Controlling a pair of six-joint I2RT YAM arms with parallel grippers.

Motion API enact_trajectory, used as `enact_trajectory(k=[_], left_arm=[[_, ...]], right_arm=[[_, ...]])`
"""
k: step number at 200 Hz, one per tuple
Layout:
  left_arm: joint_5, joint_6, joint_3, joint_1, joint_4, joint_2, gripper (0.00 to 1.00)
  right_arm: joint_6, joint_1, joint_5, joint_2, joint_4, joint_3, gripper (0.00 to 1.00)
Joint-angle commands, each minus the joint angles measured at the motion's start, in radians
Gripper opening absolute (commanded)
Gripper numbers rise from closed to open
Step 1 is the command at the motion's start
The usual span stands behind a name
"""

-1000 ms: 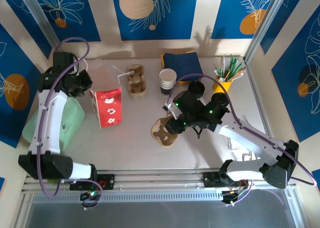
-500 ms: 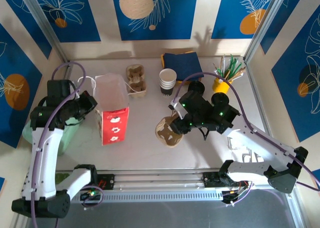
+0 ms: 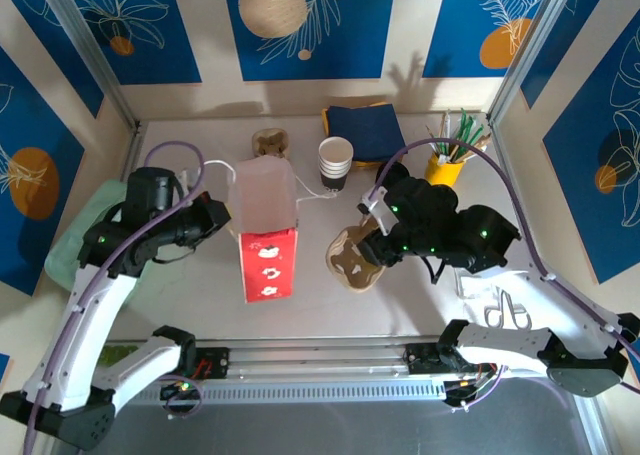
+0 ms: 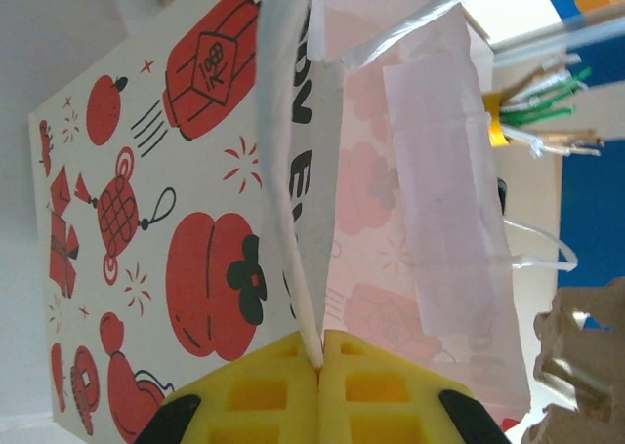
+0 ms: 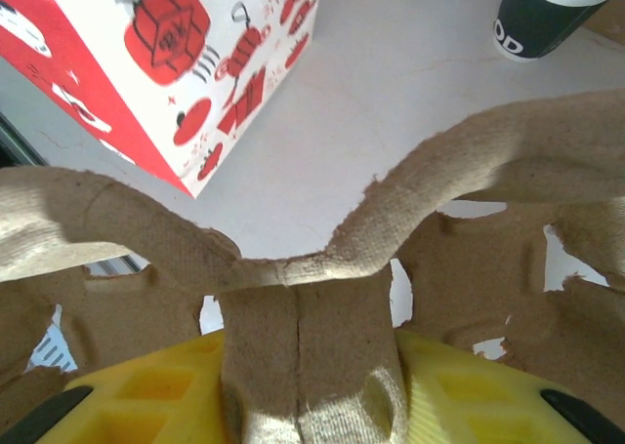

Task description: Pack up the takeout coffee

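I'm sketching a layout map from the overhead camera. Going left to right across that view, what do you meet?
pale green bag → left gripper → red-and-white paper bag → cardboard cup carrier → yellow pot of stirrers

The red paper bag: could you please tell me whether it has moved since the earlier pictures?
Yes. The red paper bag, pinched by the left gripper, has shifted right and toward the near edge, ending closer to the stack of cups.
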Motion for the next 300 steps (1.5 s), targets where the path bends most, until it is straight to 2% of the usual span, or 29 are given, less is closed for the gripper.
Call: enact_trajectory(k=[1,44,76,110,158,166,181,195,219,237,276,300], left_arm=[[-0.024,-0.05,-0.006,-0.073,0.103,0.027,0.0],[-0.057,-0.075,-0.009,-0.207,0.215,0.107,0.0],[-0.018,-0.091,-0.021,-0.279,0.332,0.178,0.0],[0.055,-0.094,-0.028,-0.314,0.433,0.254,0.0],[0.116,-0.096,-0.074,-0.315,0.505,0.292,0.0],[0.127,-0.091,-0.074,-0.316,0.505,0.299,0.04],[0.146,-0.073,-0.07,-0.316,0.497,0.31,0.07],[0.155,-0.052,-0.05,-0.315,0.477,0.317,0.16],[0.138,0.014,0.021,-0.314,0.379,0.329,0.23],[0.109,0.055,0.068,-0.311,0.312,0.335,0.35],[0.012,0.129,0.122,-0.304,0.198,0.316,0.46],[0.013,0.158,0.112,-0.297,0.2,0.301,0.49]], right_arm=[[0.022,-0.005,0.004,-0.027,-0.077,0.051,0.4],[0.042,-0.007,0.008,-0.063,-0.169,0.145,0.4],[0.052,-0.009,0.009,-0.061,-0.235,0.238,0.4],[0.031,-0.024,-0.012,-0.031,-0.239,0.294,0.41],[-0.034,-0.069,-0.078,0.082,-0.23,0.381,0.41],[-0.048,-0.08,-0.106,0.104,-0.232,0.401,0.41],[-0.074,-0.091,-0.146,0.15,-0.244,0.443,0.41],[-0.098,-0.1,-0.163,0.193,-0.256,0.482,0.41],[-0.15,-0.136,-0.208,0.259,-0.272,0.539,0.41],[-0.19,-0.178,-0.255,0.31,-0.283,0.572,0.41],[-0.258,-0.214,-0.293,0.429,-0.328,0.65,0.41],[-0.283,-0.216,-0.296,0.48,-0.328,0.669,0.41]])
